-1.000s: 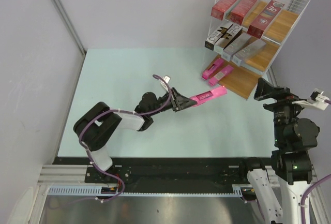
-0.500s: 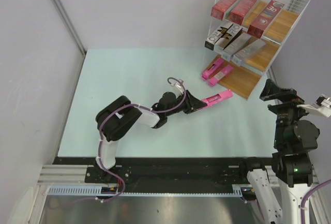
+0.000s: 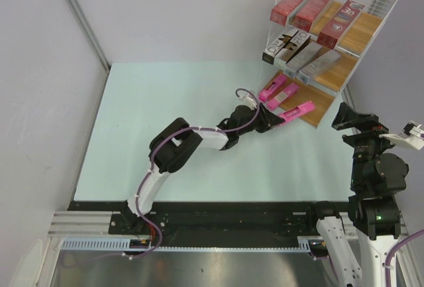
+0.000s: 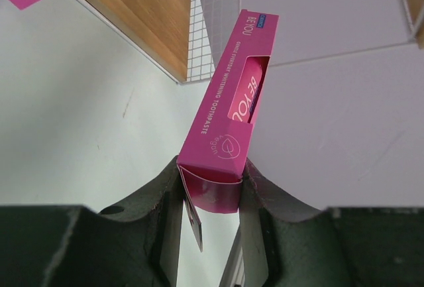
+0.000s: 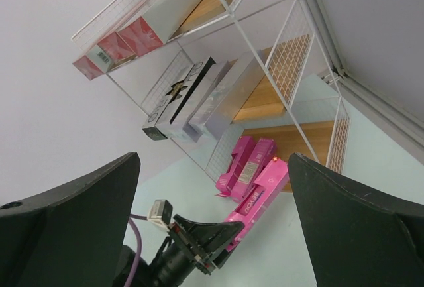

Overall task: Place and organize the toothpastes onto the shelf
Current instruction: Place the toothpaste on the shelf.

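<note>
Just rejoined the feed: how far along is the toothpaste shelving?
Done: three red cartons on the shelf's top board, two silver cartons and one black-and-white carton on the middle, two pink cartons on the bottom board. In hand: the left gripper holds the third pink carton, its tip at that board's edge. Left: set it beside the pair and release. The right gripper is open, empty.

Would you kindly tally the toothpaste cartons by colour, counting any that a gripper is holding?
Dark red rectangular cartons: 3
Silver-grey cartons: 2
Black-and-white cartons: 1
Bright pink cartons: 3, one of them held in the left gripper
Total: 9
</note>
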